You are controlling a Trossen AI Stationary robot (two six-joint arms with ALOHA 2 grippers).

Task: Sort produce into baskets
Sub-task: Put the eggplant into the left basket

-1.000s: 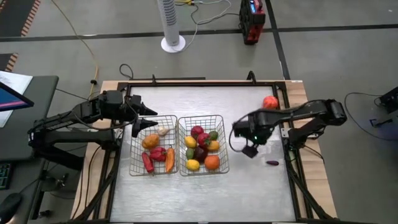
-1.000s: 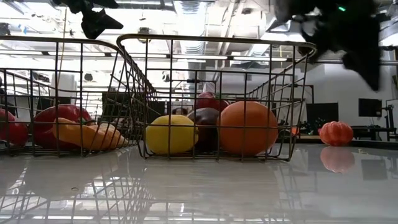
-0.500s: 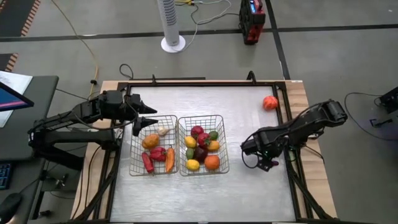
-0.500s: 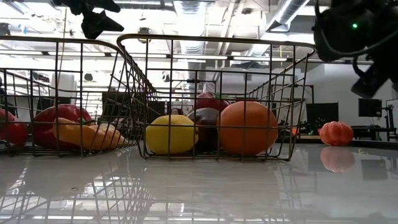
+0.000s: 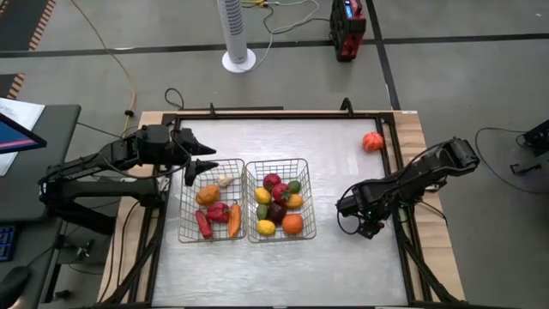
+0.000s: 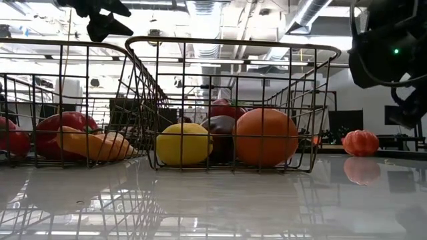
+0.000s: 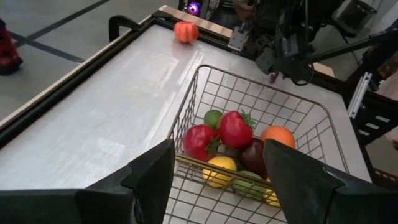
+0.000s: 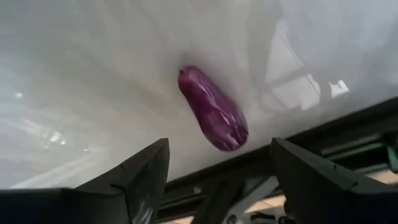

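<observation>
Two wire baskets stand side by side mid-table: the left basket (image 5: 183, 215) holds red, orange and whitish produce, the right basket (image 5: 312, 199) red, yellow, green and orange pieces. A purple eggplant (image 8: 213, 109) lies on its side on the table near the right edge. My right gripper (image 8: 219, 146) hangs open just above it, tilted downward, a finger on either side, and hides it in the high view (image 5: 369, 227). An orange-red ribbed piece (image 5: 371, 142) sits at the far right. My left gripper (image 5: 208, 163) is open, in the air over the left basket's far edge.
A raised dark frame (image 5: 396, 172) runs round the tabletop, close to the right of the eggplant (image 7: 272, 78). Bare tabletop (image 5: 283, 270) lies in front of the baskets and between the right basket and my right arm.
My right gripper has come down and gone toward the table's right and near edges, tipping further downward, and now stands over the purple eggplant. The produce and baskets have stayed where they were.
</observation>
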